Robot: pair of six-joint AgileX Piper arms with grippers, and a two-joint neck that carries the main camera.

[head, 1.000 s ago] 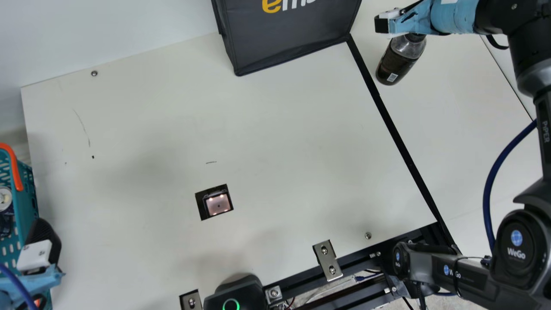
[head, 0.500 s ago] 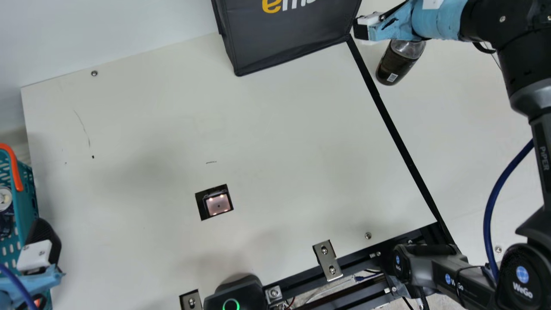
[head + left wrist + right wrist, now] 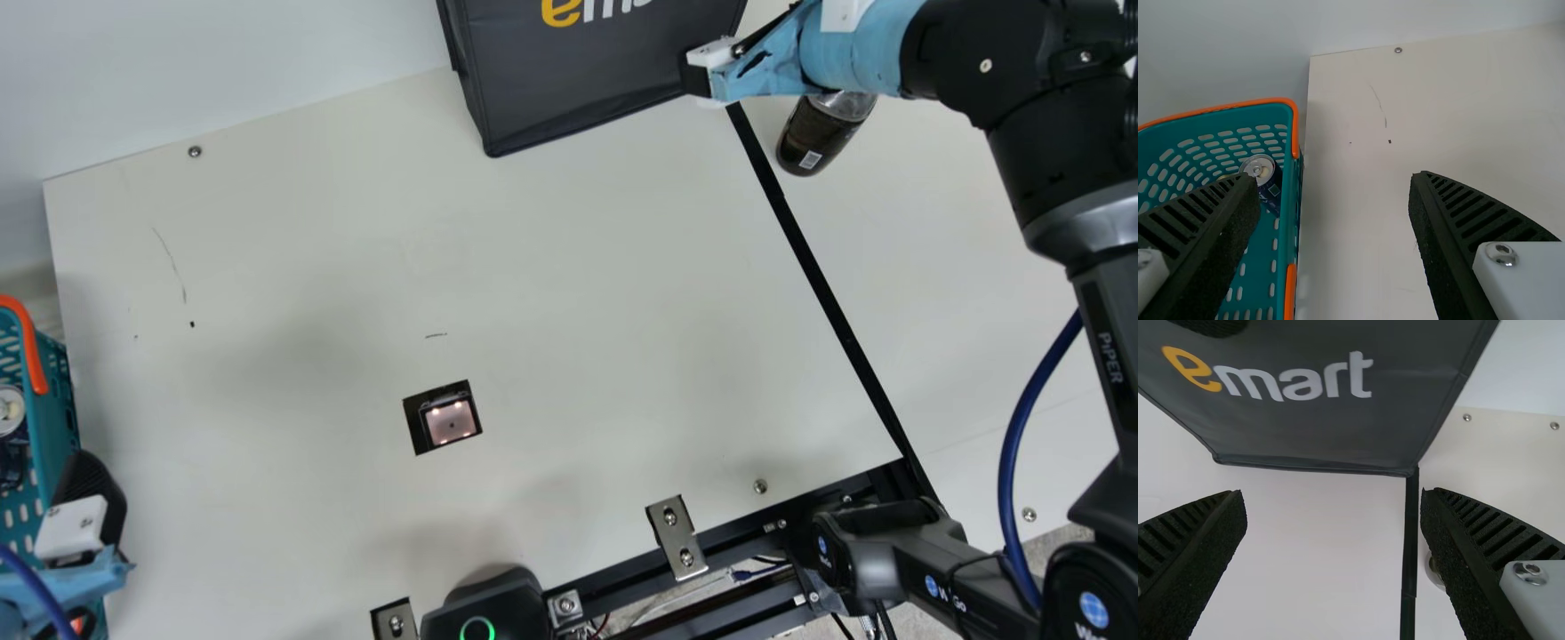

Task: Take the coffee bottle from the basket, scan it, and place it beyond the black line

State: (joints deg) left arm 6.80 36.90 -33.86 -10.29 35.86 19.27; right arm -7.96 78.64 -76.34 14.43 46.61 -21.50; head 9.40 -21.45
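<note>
The dark coffee bottle [image 3: 818,138] appears to stand right of the black line [image 3: 827,289], its upper part hidden behind my right gripper [image 3: 698,76]. That gripper hovers by the dark bag's lower right corner, left of the bottle. In the right wrist view my right gripper [image 3: 1333,497] is open and empty, with part of the bottle [image 3: 1433,568] showing beside one finger. My left gripper [image 3: 82,511] is at the teal basket [image 3: 55,391]. From its own wrist camera, the left gripper [image 3: 1333,179] stands open, one finger over the basket [image 3: 1290,220].
A dark bag [image 3: 596,80] stands at the table's back, at the line's far end. The lit scanner window [image 3: 451,421] lies in the table's middle. A can [image 3: 1261,170] is inside the basket. Metal brackets [image 3: 676,538] and a black frame run along the near edge.
My right gripper has moved left, away from above the bottle and across the black line, toward the bag's corner. The bottle has stayed in place, and my left arm has kept still.
</note>
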